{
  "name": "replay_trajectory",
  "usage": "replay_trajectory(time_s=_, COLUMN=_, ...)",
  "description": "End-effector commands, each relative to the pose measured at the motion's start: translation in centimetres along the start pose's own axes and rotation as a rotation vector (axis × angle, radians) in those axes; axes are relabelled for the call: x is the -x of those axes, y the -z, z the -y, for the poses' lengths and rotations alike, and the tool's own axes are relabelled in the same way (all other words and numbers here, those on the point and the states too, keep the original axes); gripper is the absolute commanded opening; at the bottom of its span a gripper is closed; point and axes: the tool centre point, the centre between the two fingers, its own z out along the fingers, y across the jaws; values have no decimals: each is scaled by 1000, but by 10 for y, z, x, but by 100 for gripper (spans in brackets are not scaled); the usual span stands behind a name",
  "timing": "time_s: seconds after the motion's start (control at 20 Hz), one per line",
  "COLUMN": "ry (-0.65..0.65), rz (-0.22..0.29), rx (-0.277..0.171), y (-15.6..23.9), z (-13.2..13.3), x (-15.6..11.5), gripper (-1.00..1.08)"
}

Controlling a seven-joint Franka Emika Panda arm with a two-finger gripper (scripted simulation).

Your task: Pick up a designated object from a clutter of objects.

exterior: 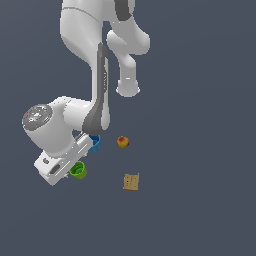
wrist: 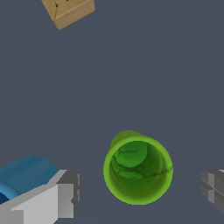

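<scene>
Green cup (wrist: 138, 169): upright, hollow mouth facing the wrist camera, standing on the grey worktop (wrist: 153, 65) between the wide-open fingers (wrist: 65, 194) of the hand (wrist: 141, 189), untouched. Lower left of the exterior view. Blue cup (wrist: 24, 175): beside one finger. Red-yellow ball (exterior: 123, 142): apart, mid-frame. Tan flat box (exterior: 131, 182): lower centre, apart.

Cup (wrist: 138, 169) sits btwn gripper (wrist: 142, 190) fingers, no contact; other cup (exterior: 95, 144) just behind; ball (exterior: 123, 142), box (exterior: 131, 182) off to exterior view's right.
</scene>
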Motion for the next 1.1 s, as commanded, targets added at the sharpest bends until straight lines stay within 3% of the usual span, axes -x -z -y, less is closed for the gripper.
replay_trajectory(time_s=0.0, ry=21, rz=1, rx=0, y=-5, z=-2, x=4, gripper=100)
replay_trajectory(time_s=0.5, ry=35, rz=2, rx=0, y=-13, z=-4, x=7, gripper=100)
replay_trajectory(time_s=1.05, ry=38, rz=1, rx=0, y=-58, z=-3, x=8, gripper=100)
